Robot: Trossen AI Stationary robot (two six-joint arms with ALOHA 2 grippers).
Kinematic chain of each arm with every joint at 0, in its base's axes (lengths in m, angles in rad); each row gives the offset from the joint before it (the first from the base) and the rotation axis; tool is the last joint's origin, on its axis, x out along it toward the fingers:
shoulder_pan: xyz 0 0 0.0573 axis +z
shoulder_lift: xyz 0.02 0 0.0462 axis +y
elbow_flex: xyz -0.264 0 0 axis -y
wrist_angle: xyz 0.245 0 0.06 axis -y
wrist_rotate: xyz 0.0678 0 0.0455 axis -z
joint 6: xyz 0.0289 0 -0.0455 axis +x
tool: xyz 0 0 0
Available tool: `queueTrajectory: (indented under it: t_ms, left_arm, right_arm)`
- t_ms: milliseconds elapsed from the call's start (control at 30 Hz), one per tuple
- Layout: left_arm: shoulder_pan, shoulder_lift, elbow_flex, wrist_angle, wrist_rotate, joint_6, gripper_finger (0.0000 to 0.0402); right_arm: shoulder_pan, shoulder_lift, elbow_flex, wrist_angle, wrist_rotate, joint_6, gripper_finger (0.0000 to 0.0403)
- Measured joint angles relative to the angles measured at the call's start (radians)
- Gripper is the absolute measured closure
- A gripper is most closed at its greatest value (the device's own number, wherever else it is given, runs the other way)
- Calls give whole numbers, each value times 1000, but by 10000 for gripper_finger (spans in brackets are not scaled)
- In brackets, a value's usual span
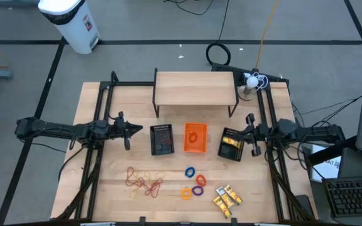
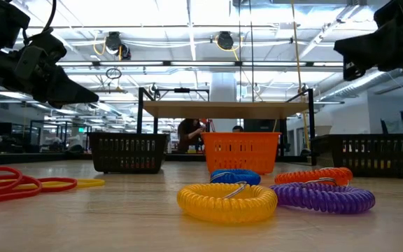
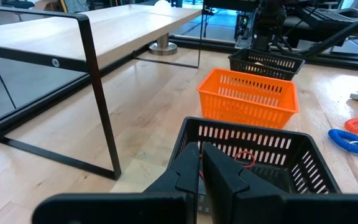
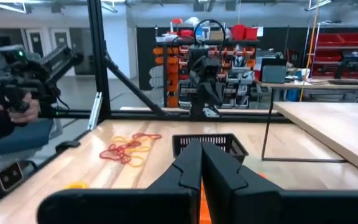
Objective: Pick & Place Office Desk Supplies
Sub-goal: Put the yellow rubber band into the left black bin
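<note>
Progress partial: one red band in left black tray (image 1: 162, 139), yellow pieces in right black tray (image 1: 232, 144), ring in orange tray (image 1: 195, 138). Left on near table: rubber bands (image 1: 144, 181), coil rings (image 1: 194, 182), yellow packets (image 1: 226, 199). Left gripper (image 1: 131, 131) and right gripper (image 1: 248, 133) both closed, empty, hovering beside trays.

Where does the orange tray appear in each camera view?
High view: orange tray at table centre, between two black trays.
Low view: centre, beyond the coiled rings.
Left wrist view: past the near black tray.
Right wrist view: only an orange sliver beside the fingers, probably it.
Shared landmark: wooden shelf.
</note>
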Motion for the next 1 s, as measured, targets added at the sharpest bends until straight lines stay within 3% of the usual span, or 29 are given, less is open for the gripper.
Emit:
queueTrajectory:
  t_ms: [133,400,533,800,1000]
  left_arm:
    - [0,0,0,0,-1,1,382]
    - [0,0,0,1,0,-13,382]
    - [0,0,0,0,-1,-42,382]
    - [0,0,0,-14,1,-149,383]
    - [-79,51,115,-214,4,-226,399]
  right_arm:
    - [0,-6,-30,70,1,-2,403]
    - [0,-4,-60,52,3,26,403]
    - [0,-3,-73,17,57,64,403]
    - [1,-3,-74,1,54,62,403]
    - [1,-3,-75,1,54,84,403]
